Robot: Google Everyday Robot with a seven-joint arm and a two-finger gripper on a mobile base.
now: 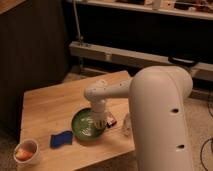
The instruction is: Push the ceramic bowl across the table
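Note:
The green ceramic bowl [85, 127] sits on the light wooden table [50, 105], near its front right part. My gripper [100, 122] hangs from the white arm [160, 110] and reaches down at the bowl's right side, on or just inside its rim. The wrist [97, 97] covers the bowl's far right edge.
A small white bowl with orange contents [26, 151] stands at the table's front left corner. A blue cloth-like object [61, 139] lies just left of the green bowl. A small red and white packet [111, 121] and a clear object [126, 125] sit right of the gripper.

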